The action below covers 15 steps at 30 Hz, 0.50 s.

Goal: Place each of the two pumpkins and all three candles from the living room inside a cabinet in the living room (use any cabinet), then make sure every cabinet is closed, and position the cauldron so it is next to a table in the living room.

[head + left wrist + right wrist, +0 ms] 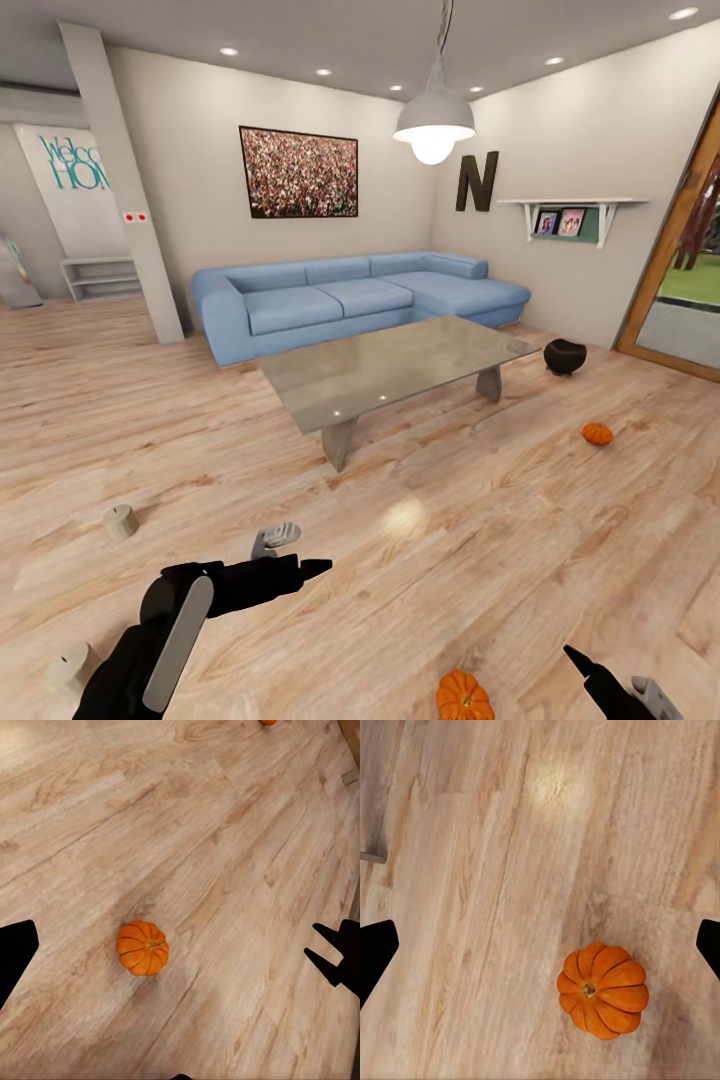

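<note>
Pumpkin [464, 696] first: the big one sits on the wood floor [480, 520] very near me, between my two arms but closer to my right tool [590, 672]. It lies just to the left of that tool. My left tool [305, 568] is farther from it, up and to the left. So I think the right arm is the one to reach for it.

This pumpkin is round and squat, so it has no long side. It sits upright with its yellowish stem pointing up. It is bright orange with deep ribs.

Both my tools have their two fingers wide apart, and they hold nothing.

The other pumpkin [597, 433] is smaller and lies far off to the right on the floor. The black pot [564, 356] stands beyond it, near the far right corner of the grey table [400, 365]. One tan candle [119, 522] stands on the floor to my left, and another candle [68, 670] is near my left arm.
</note>
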Motion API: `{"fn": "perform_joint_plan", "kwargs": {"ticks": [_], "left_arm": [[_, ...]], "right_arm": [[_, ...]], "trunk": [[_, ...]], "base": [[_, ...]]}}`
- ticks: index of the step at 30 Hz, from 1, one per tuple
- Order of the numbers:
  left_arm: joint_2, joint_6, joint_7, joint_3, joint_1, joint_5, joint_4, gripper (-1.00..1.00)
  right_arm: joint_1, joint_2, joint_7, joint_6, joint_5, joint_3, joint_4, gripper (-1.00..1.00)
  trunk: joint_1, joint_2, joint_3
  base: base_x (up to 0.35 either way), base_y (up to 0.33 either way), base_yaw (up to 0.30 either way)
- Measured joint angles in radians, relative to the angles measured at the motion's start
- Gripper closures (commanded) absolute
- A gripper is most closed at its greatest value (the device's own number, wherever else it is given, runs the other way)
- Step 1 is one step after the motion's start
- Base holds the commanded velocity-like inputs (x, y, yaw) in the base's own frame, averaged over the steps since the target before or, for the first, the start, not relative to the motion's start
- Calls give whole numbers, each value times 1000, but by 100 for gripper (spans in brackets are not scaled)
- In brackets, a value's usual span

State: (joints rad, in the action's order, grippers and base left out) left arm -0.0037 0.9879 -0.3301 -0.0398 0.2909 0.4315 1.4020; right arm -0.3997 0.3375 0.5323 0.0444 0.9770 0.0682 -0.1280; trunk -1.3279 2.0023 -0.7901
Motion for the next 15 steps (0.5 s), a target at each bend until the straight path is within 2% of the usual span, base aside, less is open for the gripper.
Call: {"fn": "perform_joint_plan", "kwargs": {"ticks": [15], "left_arm": [[1, 0, -1, -1, 0, -2, 1, -100]], "right_arm": [[0, 0, 0, -12, -3, -43, 0, -100]], "trunk": [[-58, 105, -47]], "base": [[0, 0, 0]]}}
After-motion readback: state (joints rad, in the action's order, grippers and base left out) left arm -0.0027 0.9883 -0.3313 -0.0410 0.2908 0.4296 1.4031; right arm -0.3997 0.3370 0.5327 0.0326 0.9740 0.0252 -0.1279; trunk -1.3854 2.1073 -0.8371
